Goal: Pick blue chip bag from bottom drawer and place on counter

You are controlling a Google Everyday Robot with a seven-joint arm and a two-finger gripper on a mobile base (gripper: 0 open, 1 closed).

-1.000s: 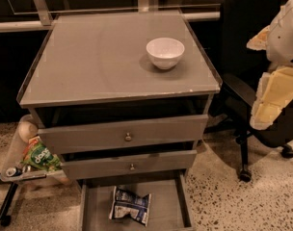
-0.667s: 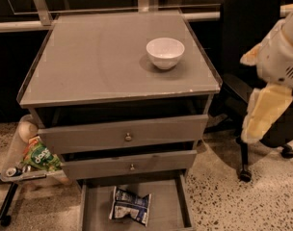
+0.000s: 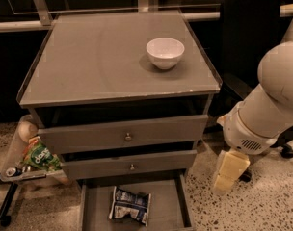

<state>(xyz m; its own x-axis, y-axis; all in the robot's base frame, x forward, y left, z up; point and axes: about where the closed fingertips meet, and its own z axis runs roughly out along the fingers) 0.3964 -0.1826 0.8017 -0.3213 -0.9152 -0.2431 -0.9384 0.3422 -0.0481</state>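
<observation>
The hand (image 3: 230, 176) hangs low to the right of the cabinet, well apart from the blue chip bag (image 3: 129, 206); whether it is apart or together I cannot tell. The reach should go best if it swings left over the open bottom drawer (image 3: 168, 211), stays clear of the drawer front above, then drops straight onto the bag's middle. The bag lies crumpled on the drawer floor, dark blue with white panels.

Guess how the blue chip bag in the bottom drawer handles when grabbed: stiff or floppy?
Probably floppy: the blue chip bag looks crumpled, so it should deform under a pinch. Likely light; it lies flat on the bottom drawer floor and may slide if nudged. The gripper hangs outside the drawer, to its right.
</observation>
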